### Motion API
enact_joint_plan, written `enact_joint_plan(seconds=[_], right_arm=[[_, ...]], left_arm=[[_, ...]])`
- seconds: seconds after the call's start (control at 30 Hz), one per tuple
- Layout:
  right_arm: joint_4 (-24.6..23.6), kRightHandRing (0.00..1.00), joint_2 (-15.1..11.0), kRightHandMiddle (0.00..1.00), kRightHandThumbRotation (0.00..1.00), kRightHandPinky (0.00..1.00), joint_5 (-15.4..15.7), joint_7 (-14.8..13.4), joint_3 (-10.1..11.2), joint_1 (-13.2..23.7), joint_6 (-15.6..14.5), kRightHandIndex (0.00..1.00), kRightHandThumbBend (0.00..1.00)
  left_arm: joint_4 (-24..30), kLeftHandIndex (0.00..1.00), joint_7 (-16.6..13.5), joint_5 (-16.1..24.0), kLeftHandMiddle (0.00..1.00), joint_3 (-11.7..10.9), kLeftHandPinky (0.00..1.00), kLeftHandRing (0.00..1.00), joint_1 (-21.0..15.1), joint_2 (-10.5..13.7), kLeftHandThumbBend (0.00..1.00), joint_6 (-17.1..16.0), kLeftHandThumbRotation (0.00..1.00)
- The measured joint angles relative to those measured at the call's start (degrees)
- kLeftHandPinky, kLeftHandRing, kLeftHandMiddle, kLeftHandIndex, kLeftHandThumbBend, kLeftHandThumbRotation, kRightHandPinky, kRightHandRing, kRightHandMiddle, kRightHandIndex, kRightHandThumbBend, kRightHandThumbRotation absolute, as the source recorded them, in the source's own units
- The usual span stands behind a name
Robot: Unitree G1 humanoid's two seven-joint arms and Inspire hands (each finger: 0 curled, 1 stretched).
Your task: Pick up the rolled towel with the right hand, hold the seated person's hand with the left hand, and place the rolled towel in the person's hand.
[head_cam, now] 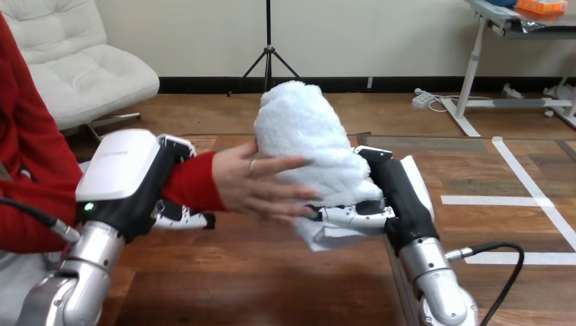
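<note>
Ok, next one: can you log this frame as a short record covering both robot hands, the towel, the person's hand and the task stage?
left hand: fingers curled round the person's wrist, over the red sleeve
right hand: fingers curled round the rolled towel at its lower end
rolled towel: white, held roughly upright
person's hand: open, fingers straight, lying against the towel's side, not closed on it
stage: towel brought to the person's hand, not yet released

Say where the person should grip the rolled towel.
Best round its middle, from the view's left, where the person's hand lies against it. The rolled towel stands upright and the right hand holds its lower end, leaving the middle free.
</note>
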State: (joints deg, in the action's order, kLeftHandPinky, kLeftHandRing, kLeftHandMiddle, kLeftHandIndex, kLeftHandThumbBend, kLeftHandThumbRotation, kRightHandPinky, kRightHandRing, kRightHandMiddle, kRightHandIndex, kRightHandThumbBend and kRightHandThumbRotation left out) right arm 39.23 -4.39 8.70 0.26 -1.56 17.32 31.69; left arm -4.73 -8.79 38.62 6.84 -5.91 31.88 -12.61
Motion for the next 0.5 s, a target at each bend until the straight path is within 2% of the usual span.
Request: enact_joint_plan(seconds=[0.5], right_arm=[[0.38,0.32,0.24,0.38,0.0,0.27,0.02,0.19,-0.42,0.0,1.51,0.41,0.81]], left_arm=[[0.06,0.35,0.04,0.0,0.36,-0.4,0.27,0.3,-1.02,-0.77,0.86,0.0,0.0]])
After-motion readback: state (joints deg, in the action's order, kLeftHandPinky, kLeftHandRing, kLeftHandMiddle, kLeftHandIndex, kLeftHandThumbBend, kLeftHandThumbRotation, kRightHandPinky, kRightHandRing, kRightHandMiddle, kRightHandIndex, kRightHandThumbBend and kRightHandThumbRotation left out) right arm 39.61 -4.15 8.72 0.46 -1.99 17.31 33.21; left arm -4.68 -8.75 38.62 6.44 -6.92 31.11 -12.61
